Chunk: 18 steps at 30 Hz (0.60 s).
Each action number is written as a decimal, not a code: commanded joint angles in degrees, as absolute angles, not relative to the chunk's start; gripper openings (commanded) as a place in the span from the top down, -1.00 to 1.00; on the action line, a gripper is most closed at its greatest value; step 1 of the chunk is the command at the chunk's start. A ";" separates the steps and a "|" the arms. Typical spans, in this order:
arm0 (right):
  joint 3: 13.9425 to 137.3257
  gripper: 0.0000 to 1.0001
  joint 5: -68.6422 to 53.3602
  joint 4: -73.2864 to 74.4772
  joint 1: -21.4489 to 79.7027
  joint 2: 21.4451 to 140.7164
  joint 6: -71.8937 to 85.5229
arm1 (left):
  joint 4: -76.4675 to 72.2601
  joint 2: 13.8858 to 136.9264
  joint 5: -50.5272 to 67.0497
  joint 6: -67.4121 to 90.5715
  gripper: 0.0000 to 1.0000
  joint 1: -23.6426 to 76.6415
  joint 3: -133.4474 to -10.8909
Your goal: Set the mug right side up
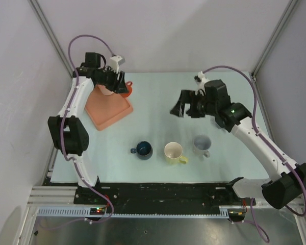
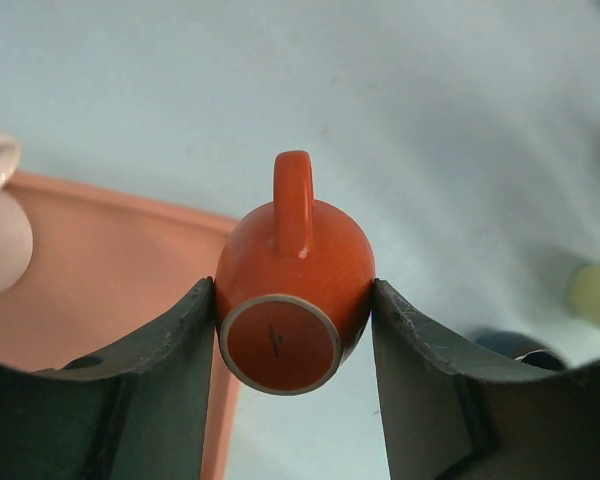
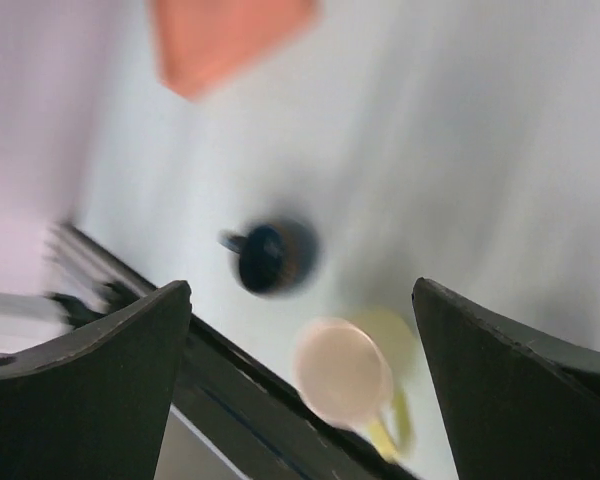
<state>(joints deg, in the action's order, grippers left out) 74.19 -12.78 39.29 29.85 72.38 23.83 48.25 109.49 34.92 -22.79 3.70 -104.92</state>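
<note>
An orange mug [image 2: 295, 250] sits between the fingers of my left gripper [image 2: 290, 300]. Both fingers press its round sides. Its base faces the wrist camera, its handle points to the top of that view, and its mouth is hidden. In the top view the left gripper [image 1: 120, 84] holds the orange mug [image 1: 126, 91] at the far right edge of the salmon tray [image 1: 109, 109]. My right gripper [image 1: 186, 108] is open and empty, raised above the middle of the table. In its own blurred view the right gripper [image 3: 300, 290] has nothing between its fingers.
A pale pink mug [image 1: 106, 91] stands on the tray and shows at the left of the left wrist view [image 2: 0, 240]. A dark blue mug [image 1: 143, 149], a yellow mug [image 1: 173, 152] and a grey mug [image 1: 202, 144] stand upright in a row near the front.
</note>
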 commanded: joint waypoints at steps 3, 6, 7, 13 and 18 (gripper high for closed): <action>75.95 -0.99 -29.22 -5.03 29.92 79.98 45.40 | 46.72 100.14 48.77 -10.65 0.99 4.92 -113.61; 77.50 -0.99 -30.28 -17.72 30.26 85.59 54.59 | 46.72 97.10 50.53 -8.93 0.99 6.15 -114.68; 79.05 -0.97 -30.74 -20.42 30.47 87.71 56.91 | 46.70 96.49 51.50 -7.94 0.99 6.33 -115.09; 89.58 -0.65 -35.00 -29.12 32.39 98.61 66.79 | 46.77 95.48 57.26 -3.31 1.00 6.92 -118.24; 92.14 -0.35 -36.23 -36.54 33.49 102.80 73.36 | 46.70 95.36 58.04 -3.36 1.00 7.44 -118.94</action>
